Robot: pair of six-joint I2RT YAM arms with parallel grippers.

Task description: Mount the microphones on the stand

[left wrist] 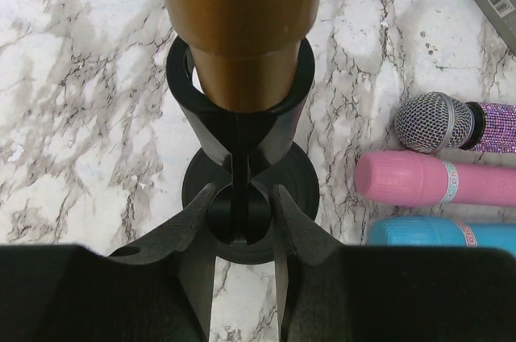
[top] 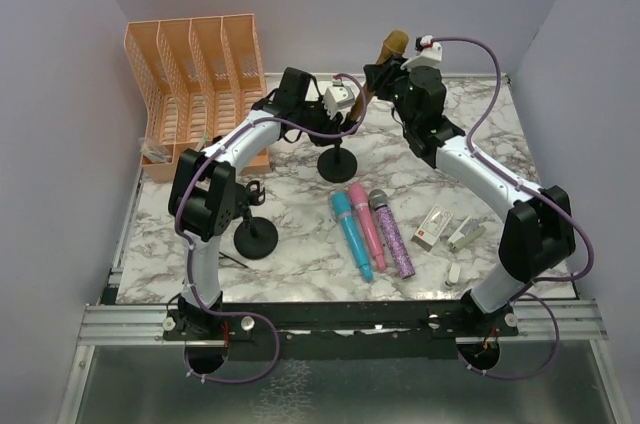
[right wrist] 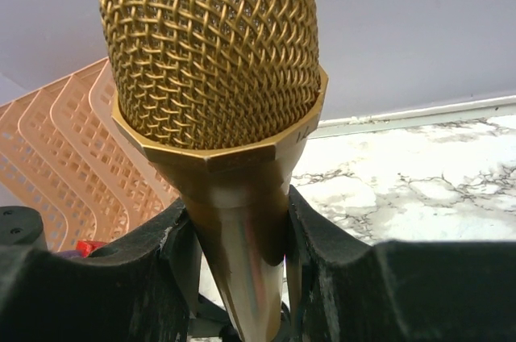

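Note:
The gold microphone point(top: 392, 45) is tilted at the back of the table, with my right gripper point(top: 386, 77) shut on its tapered body point(right wrist: 242, 221) just below the mesh head. In the left wrist view its gold lower end point(left wrist: 242, 52) sits inside the black ring clip point(left wrist: 181, 64) of the stand point(top: 337, 163). My left gripper point(left wrist: 242, 214) is shut on the stand's round neck below that clip, above the round base point(left wrist: 302, 177). The cyan point(top: 352, 234), pink point(top: 367, 222) and glittery purple point(top: 393, 234) microphones lie side by side on the marble.
A second black stand point(top: 257, 236) is near the left arm. An orange file organizer point(top: 195, 74) fills the back left corner. Two small white-and-red boxes point(top: 432, 228) point(top: 466, 235) lie right of the microphones. Purple walls enclose the table.

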